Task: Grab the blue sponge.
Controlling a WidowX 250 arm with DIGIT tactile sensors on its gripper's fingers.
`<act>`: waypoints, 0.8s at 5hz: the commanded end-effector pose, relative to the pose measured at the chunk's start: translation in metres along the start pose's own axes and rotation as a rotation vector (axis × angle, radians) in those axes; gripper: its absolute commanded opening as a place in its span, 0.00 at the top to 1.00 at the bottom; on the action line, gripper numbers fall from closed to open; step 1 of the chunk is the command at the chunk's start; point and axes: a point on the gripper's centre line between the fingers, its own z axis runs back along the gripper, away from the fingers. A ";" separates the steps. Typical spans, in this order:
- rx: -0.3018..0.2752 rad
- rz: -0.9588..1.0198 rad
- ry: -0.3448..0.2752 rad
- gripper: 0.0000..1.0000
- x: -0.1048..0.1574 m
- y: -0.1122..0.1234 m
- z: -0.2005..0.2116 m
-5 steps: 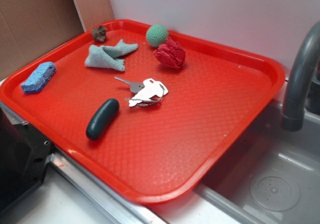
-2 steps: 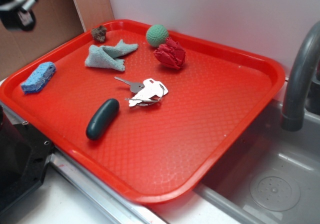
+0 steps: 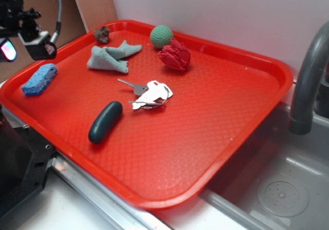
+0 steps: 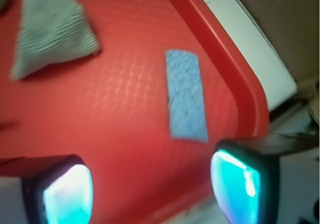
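A red plastic tray [image 3: 216, 117] with a raised, rounded rim and a fine diamond-embossed floor lies tilted beside a grey sink [image 3: 277, 189], whose curved dark-grey faucet [image 3: 308, 81] rises at the right edge. The blue sponge [image 3: 40, 79] lies flat near the tray's left rim: a light-blue, porous block, elongated, with angled ends. In the wrist view the blue sponge [image 4: 186, 95] looks like a long pitted slab running alongside the rim, apart from everything else.

The claw [image 3: 23, 42] hangs in the air above the tray's left edge, above and just behind the sponge, not touching it. Its two fingers stand spread wide; in the wrist view each finger [image 4: 239, 183] shows as a dark, blocky pad with a glowing cyan face, with open tray floor between them and the sponge beyond the gap.

Farther back lies a grey-green cloth [image 3: 110, 56], crumpled and ribbed in weave, with a small brown lumpy piece [image 3: 102, 34] behind it. A knitted green ball [image 3: 161, 36] touches a crinkled dark-red object [image 3: 175, 55]. Near the middle a bunch of metal keys [image 3: 148, 94] lies loose, and just beside it a smooth, dark green oval [image 3: 105, 121] with rounded ends. Brown cardboard [image 3: 46, 14] stands behind the tray.
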 end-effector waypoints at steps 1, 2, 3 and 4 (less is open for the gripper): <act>0.005 -0.017 -0.019 0.00 0.017 0.012 -0.036; 0.044 -0.059 0.016 0.00 0.017 0.010 -0.050; 0.050 -0.080 0.039 0.00 0.018 0.009 -0.061; 0.038 -0.119 0.053 0.00 0.000 0.004 -0.076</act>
